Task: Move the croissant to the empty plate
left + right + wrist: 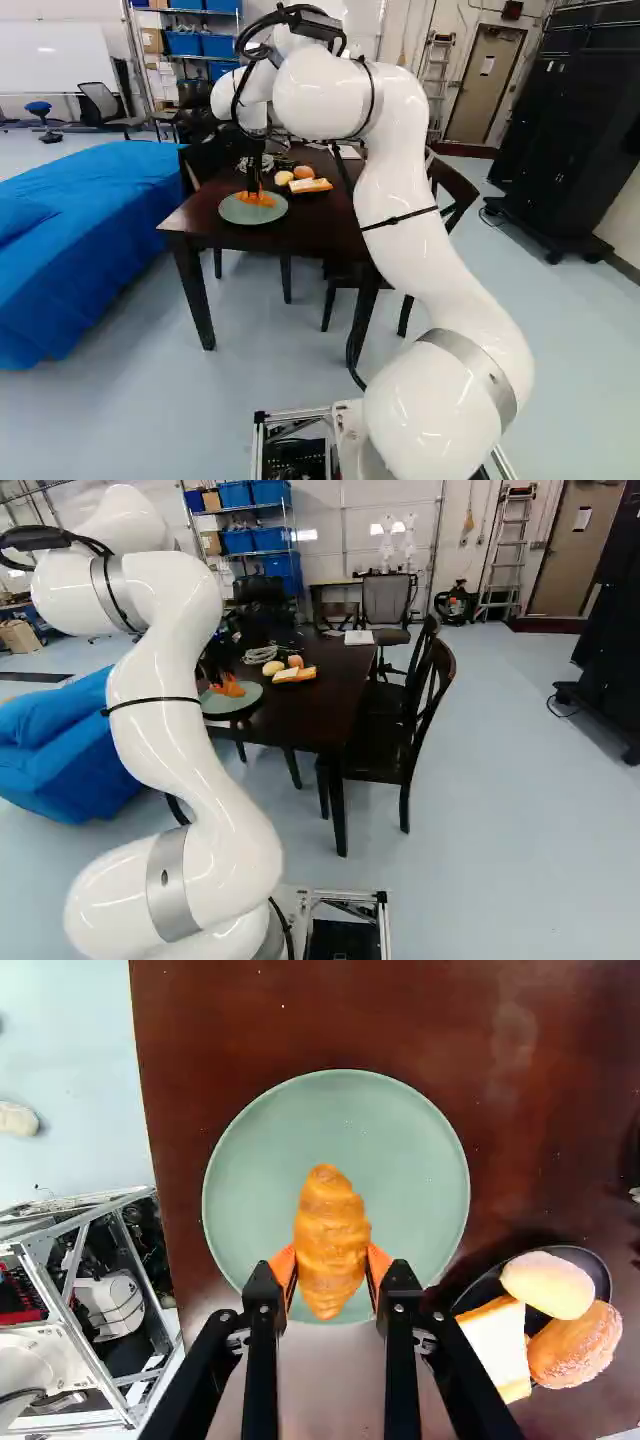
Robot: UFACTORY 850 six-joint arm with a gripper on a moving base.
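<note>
Left base view: the white arm (425,220) reaches out over the dark bench (310,222), and the gripper (255,190) points straight down at its near end. Directly under the gripper is the green plate (236,211), with the orange of the croissant and the finger pads showing low over it. Just beside the gripper, toward the far side of the plate, sit the buns and the bread slice (311,185). Well apart from the gripper, past the bench's edge at the left of this view, a blue cover (90,225) is spread out.

Right base view: the arm hides part of the plate and gripper. Behind the bread and to its left lies a coil of pale cord (260,655); farther off, dark wooden chairs (430,700) stand along the bench.

Wrist view: the croissant (332,1235) is between the two fingers, an orange pad (284,1263) touching it from each side, so the gripper is closed on it, the fingers kept apart by its width. The croissant lies lengthwise ahead of the fingers, over the plate; whether it touches the plate I cannot tell. Beside the gripper, a black dish (596,1262) near the plate's rim bears a pale bun (550,1283), a browner bun (577,1345) and the slice.
</note>
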